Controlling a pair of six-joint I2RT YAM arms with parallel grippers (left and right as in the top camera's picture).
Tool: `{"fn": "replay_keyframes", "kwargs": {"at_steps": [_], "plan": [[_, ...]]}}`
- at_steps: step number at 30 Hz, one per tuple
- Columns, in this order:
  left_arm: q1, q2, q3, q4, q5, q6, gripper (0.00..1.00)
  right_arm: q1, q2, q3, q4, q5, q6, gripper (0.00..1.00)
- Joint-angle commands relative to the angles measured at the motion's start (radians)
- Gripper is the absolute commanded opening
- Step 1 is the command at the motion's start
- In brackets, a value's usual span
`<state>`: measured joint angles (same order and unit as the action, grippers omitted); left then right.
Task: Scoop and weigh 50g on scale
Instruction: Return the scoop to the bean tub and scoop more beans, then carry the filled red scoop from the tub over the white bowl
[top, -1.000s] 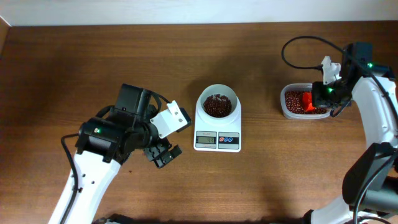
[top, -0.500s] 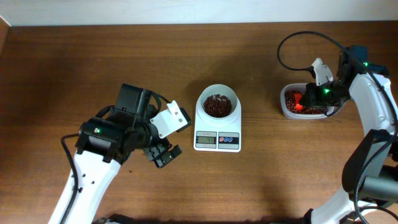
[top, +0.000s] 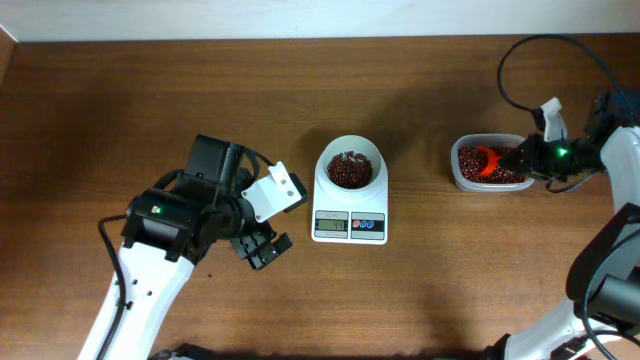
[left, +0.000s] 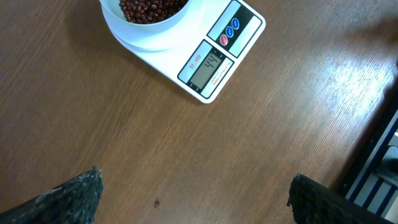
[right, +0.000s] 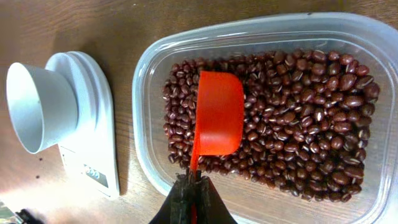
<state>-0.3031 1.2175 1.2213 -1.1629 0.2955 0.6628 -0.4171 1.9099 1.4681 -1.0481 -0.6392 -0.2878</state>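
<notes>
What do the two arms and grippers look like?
The left arm and right arm have white rounded links and black joints, each with a small green light. The left gripper has dark, rough fingers beside a white camera block. The right gripper is black; a black cable loops off its arm.

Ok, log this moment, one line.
right tool: shut on scoop | scoop: in bean tub | left tool: open, empty | scale: bowl holds beans

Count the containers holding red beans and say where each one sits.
2. The round white bowl sits on the scale at mid-table. The clear tub stands on the table to the right, with a red scoop in it. None looks hidden.
</notes>
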Motion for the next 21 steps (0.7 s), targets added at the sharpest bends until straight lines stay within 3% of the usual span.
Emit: {"fn": "replay_keyframes", "kwargs": {"at_steps": [1,21], "plan": [[0.005,-0.004,0.009,0.002,-0.001,0.016,0.99,-0.030,0.010,0.006,-0.035,-0.058,-0.016,0.04],[0.005,-0.004,0.009,0.002,-0.003,0.016,0.99,-0.193,0.010,0.006,-0.112,-0.273,-0.054,0.04]]}}
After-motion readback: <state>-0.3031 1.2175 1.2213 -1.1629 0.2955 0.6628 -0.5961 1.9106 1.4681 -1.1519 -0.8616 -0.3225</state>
